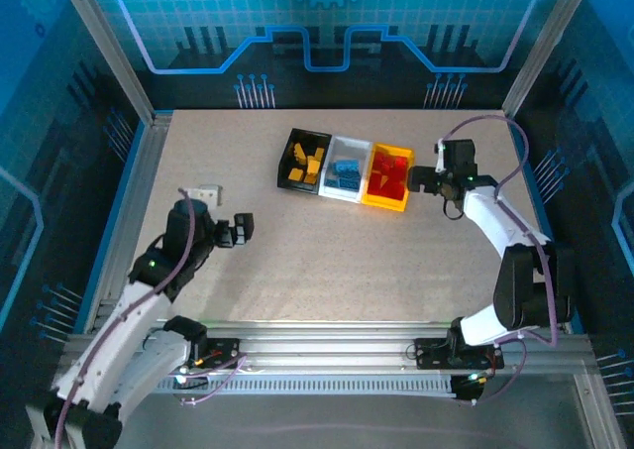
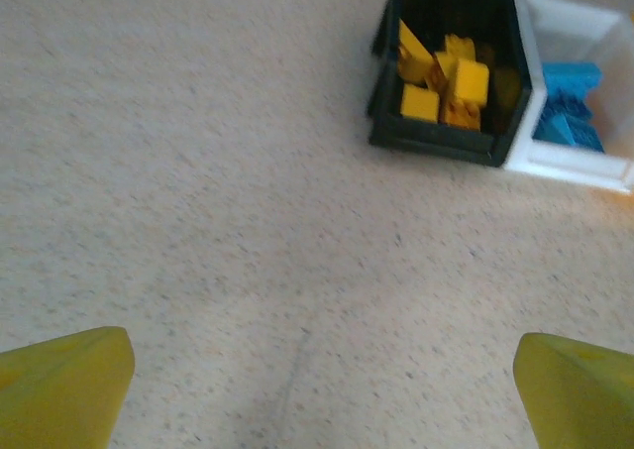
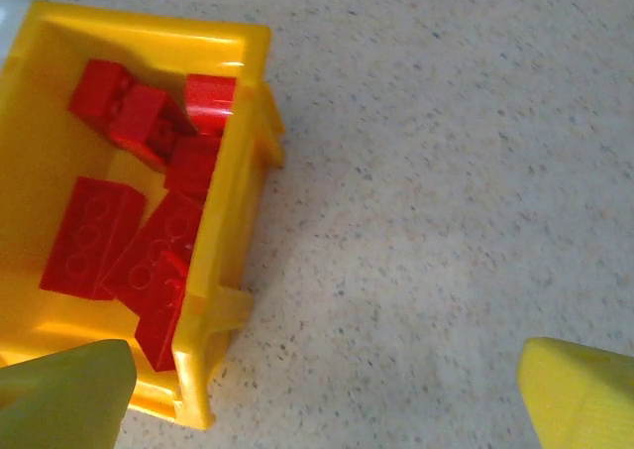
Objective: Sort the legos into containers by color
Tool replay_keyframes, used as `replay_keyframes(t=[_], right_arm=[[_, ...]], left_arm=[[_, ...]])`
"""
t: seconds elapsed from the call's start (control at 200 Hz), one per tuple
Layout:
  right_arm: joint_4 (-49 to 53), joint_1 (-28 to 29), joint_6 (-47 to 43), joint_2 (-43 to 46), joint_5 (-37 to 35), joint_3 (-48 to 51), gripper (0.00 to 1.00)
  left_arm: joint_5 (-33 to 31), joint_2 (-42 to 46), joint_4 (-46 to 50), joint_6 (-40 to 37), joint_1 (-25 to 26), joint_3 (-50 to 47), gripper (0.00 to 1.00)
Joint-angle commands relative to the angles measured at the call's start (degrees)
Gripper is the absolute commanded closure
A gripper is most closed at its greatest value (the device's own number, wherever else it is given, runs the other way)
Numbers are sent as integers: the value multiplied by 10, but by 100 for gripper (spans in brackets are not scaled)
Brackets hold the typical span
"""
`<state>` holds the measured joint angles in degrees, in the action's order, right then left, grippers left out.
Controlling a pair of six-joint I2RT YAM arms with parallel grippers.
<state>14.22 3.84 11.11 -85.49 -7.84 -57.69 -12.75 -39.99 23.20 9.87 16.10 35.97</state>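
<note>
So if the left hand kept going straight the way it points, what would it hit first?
Probably just the bare table ahead of the left hand. The black bin sits off to the right of its line, though depth is hard to judge.

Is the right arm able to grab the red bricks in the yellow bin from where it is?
Probably yes. The right tool sits open just beside the yellow bin, the bin has no lid, and nothing lies between the tool and the red bricks.
</note>
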Motion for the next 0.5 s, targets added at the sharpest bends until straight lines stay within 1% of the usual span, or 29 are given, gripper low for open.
replay_keyframes(t=[0.0,0.055,0.15,0.235,0.38,0.49], right_arm=[[-161,9,-76,-21,18,42,0],[-178,7,-95,-35,6,51,0],[-183,-2,-104,-40,4,69,0],[-228,-9,-108,-37,18,117,0],[-293,-15,-96,-41,29,157,0],[-353,-10,-107,-30,41,192,1]], left_arm=[[-104,56,-108,-13,-10,-52,1],[-128,67,-120,-10,-15,-66,1],[-127,55,-116,-22,-28,-64,1],[-136,38,-124,-20,-33,-68,1],[-148,-8,-161,-19,-53,-78,1],[-153,-53,-213,-20,-73,-90,1]])
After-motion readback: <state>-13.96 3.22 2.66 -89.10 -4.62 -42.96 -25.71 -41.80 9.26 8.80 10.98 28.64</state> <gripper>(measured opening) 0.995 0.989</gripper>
